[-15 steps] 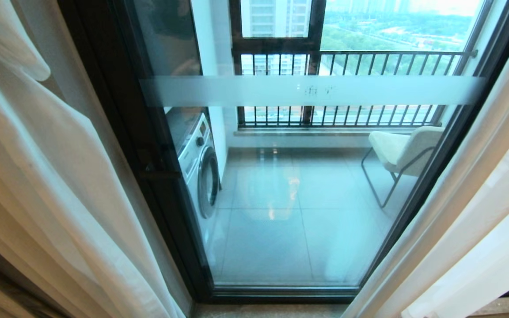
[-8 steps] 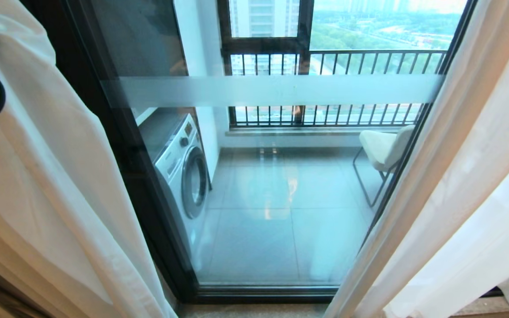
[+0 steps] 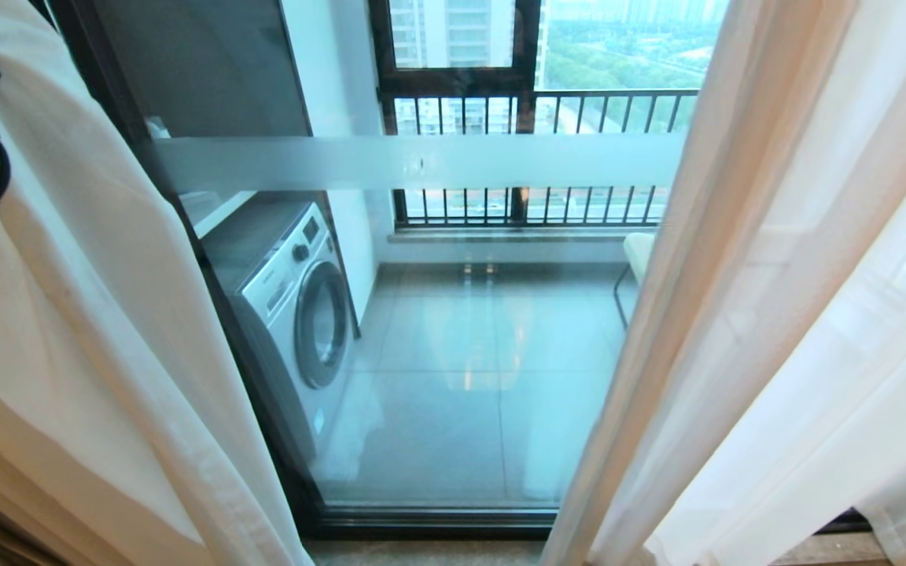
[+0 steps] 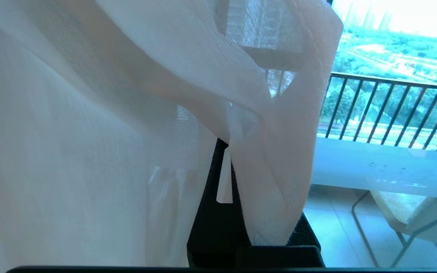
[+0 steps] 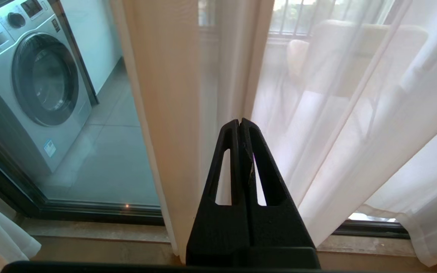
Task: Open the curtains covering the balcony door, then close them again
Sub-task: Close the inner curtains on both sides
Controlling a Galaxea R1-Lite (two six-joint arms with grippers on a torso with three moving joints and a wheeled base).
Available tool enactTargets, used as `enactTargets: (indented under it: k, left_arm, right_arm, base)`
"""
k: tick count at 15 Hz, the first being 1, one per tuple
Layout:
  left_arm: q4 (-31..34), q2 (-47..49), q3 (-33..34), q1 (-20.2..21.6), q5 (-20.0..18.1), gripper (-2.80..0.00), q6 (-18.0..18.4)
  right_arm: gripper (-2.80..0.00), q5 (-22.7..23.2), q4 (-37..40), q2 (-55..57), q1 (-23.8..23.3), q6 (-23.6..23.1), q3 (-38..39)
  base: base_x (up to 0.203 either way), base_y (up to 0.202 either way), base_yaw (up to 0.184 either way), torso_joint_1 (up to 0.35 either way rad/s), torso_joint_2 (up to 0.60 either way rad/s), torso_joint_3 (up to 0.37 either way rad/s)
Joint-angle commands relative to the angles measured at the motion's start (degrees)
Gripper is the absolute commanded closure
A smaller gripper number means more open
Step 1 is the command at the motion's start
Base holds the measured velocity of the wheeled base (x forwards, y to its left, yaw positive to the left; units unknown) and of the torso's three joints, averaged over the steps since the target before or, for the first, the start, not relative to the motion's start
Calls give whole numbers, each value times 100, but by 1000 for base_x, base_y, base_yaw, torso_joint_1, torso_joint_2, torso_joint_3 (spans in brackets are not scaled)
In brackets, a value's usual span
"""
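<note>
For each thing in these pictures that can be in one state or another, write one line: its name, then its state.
Left curtain: drawn aside, gripped.
Right curtain: partly over the glass, not gripped.
Balcony door: shut, partly uncovered.
Washing machine: hatch closed.
Left pincer: shut on the left curtain's edge.
Right pincer: shut, empty, close before the right curtain.

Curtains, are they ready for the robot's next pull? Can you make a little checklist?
1. Left gripper shut on the sheer white left curtain: ok.
2. Right gripper shut with nothing held, near the sheer white right curtain: ok.
3. Gap between the curtains showing the black-framed glass balcony door: ok, partly uncovered.
4. Fabric bunched over the left gripper: not ok, view blocked.
5. Curtain top rail running free: cannot tell.
</note>
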Motion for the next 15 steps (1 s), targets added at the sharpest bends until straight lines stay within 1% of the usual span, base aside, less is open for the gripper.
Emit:
enactTargets:
  k: [1,15]
  left_arm:
    - [-23,24,7,-20,-25,0,-8]
    - [-32,-2,-2,-100,-34,0,-8]
  right_arm:
    - [0,5,-4,-7,0,-3,0]
    - [0,5,-4,-7,0,-3,0]
  base:
    - [0,-191,4,1,-2,2]
    - [0,-190,4,3,2,3]
